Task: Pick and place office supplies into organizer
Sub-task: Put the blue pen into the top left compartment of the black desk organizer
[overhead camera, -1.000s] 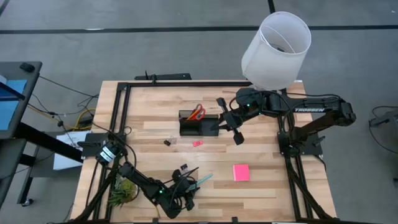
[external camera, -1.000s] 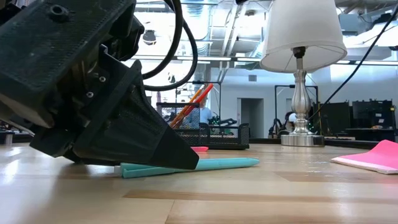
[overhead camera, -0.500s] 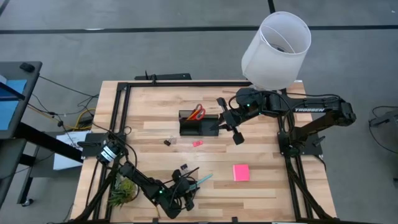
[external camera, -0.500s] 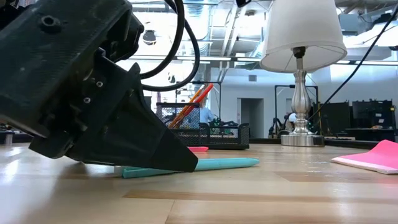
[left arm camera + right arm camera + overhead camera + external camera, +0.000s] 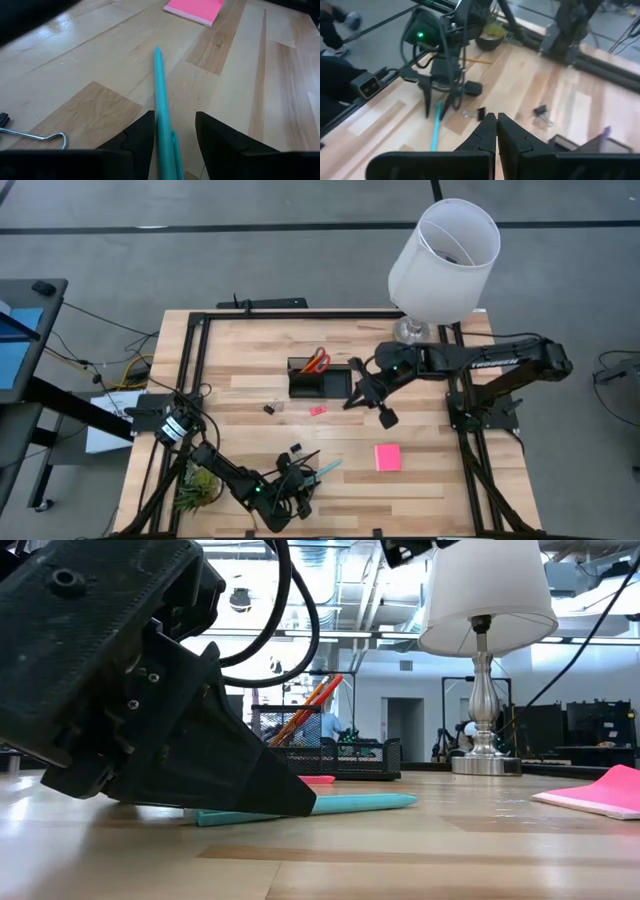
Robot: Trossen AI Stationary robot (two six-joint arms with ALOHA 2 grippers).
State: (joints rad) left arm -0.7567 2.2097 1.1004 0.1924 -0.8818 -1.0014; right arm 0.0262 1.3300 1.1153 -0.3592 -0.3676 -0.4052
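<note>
A teal pen (image 5: 160,95) lies flat on the wood near the table's near edge. My left gripper (image 5: 173,114) is low over the pen's near end, open, with one finger on each side of it (image 5: 305,478). The black organizer (image 5: 320,378) stands mid-table and holds red-handled scissors (image 5: 318,362) and orange pens (image 5: 310,705). A pink sticky pad (image 5: 388,457), a pink eraser (image 5: 318,411) and black clips (image 5: 270,408) (image 5: 295,450) lie loose on the table. My right gripper (image 5: 352,400) hangs shut in the air beside the organizer's right end, holding nothing (image 5: 496,125). My left gripper straddles the teal pen's near end (image 5: 164,140), its fingers slanting down and lying along the pen. One finger (image 5: 142,132) stands right against the pen's side, but I cannot tell whether it touches. The other finger (image 5: 215,135) stands clear of it. The pen rests flat on the table.
A white-shaded lamp (image 5: 445,260) stands at the far right corner. A small green plant (image 5: 198,488) sits at the near left corner. Bare wood lies between the sticky pad and the organizer.
My right gripper has swung from over the organizer's right end toward the table's near edge, sinking a little and rolling slightly, and has stayed shut. My left gripper and the teal pen have kept still.
</note>
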